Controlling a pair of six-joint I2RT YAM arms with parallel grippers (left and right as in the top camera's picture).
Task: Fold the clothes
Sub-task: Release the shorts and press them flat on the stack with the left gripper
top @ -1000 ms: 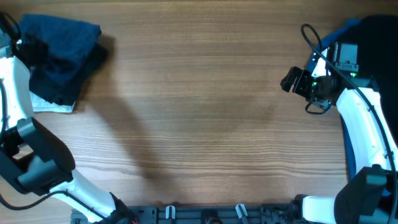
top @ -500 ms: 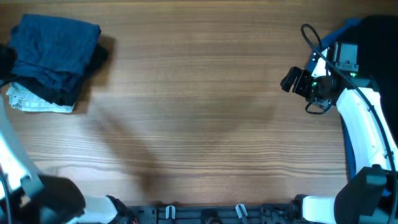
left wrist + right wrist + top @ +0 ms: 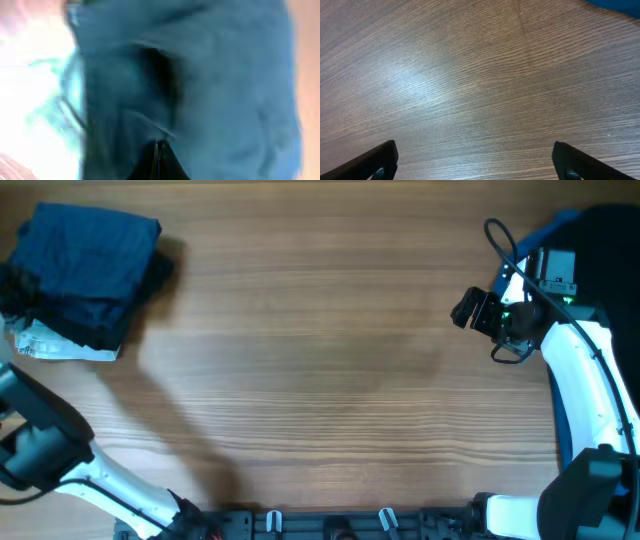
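Note:
A stack of folded dark blue clothes [image 3: 88, 268] lies at the table's far left, with a white patterned garment [image 3: 55, 346] showing under its near edge. My left gripper [image 3: 10, 284] is at the stack's left side, mostly cut off by the frame edge. In the left wrist view the blurred blue cloth [image 3: 220, 85] fills most of the frame. The left gripper's fingers [image 3: 157, 159] are pressed together right at the cloth. My right gripper [image 3: 466, 308] hovers open and empty over bare wood at the right, its fingers [image 3: 480, 162] spread wide.
The wooden table [image 3: 330, 380] spans the whole view. A blue item [image 3: 560, 225] and a dark object [image 3: 612, 240] sit at the far right behind the right arm. The blue item also shows in the right wrist view [image 3: 615, 4]. Clamps [image 3: 385, 520] line the front edge.
My left arm has moved to the stack's left side, uncovering more of the white garment. The stack has stayed put. The right arm has not moved.

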